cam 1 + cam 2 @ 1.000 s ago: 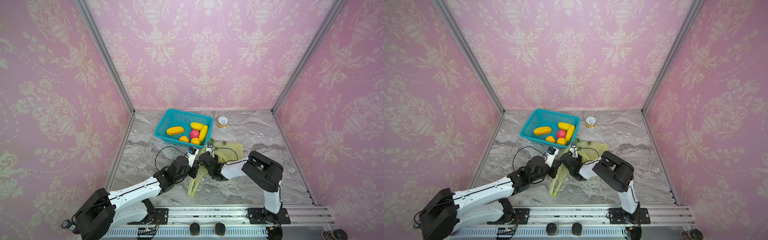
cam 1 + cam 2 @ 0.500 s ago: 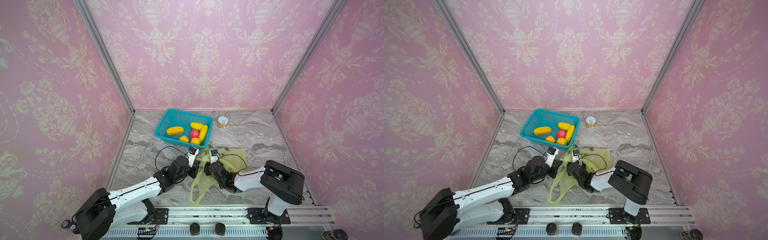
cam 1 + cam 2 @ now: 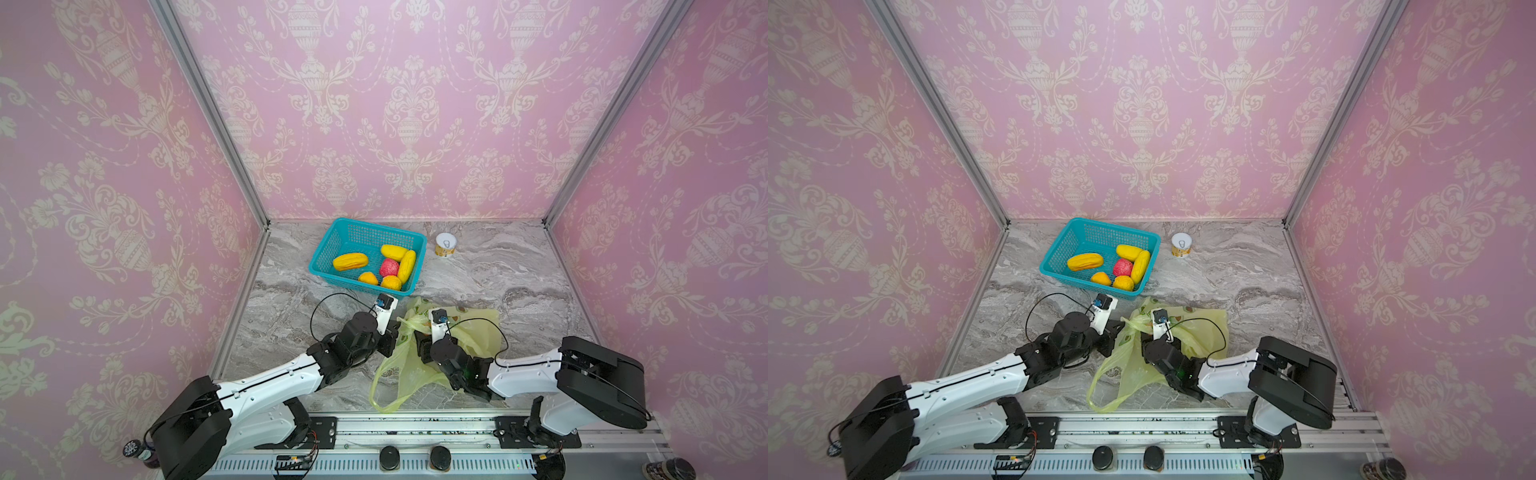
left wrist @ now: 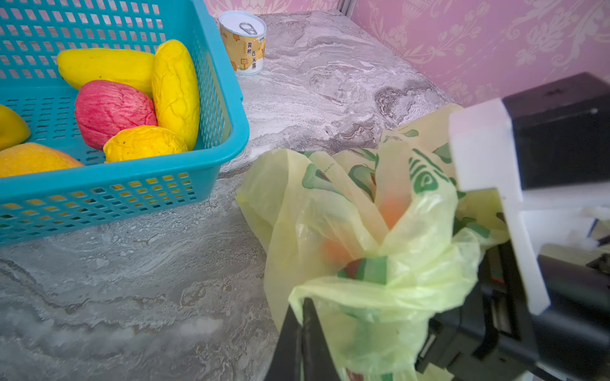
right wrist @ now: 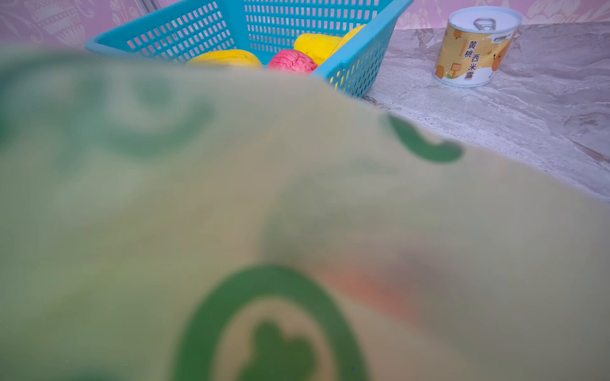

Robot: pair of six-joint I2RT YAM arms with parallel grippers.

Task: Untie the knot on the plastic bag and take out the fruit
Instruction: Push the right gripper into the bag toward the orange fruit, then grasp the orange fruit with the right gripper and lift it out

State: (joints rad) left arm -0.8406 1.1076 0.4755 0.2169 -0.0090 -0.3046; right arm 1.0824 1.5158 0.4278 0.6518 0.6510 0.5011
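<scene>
Moved: right arm's (image 3: 523, 370) elbow swung rightward; thin translucent yellow-green plastic bag (image 3: 478, 332) now trails nearward. Left gripper (image 4: 302, 306): clamped on bag film. Right gripper (image 3: 424, 347): veiled by film, I cannot tell its opening. Orange round fruit (image 4: 391, 211): inside bag, just beyond both grippers, right arm likely nearer.

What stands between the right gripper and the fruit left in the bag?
The film of the plastic bag: it covers the right wrist view, and orange fruit shows only through it. Whether the right gripper is inside the bag's mouth cannot be told.
</scene>
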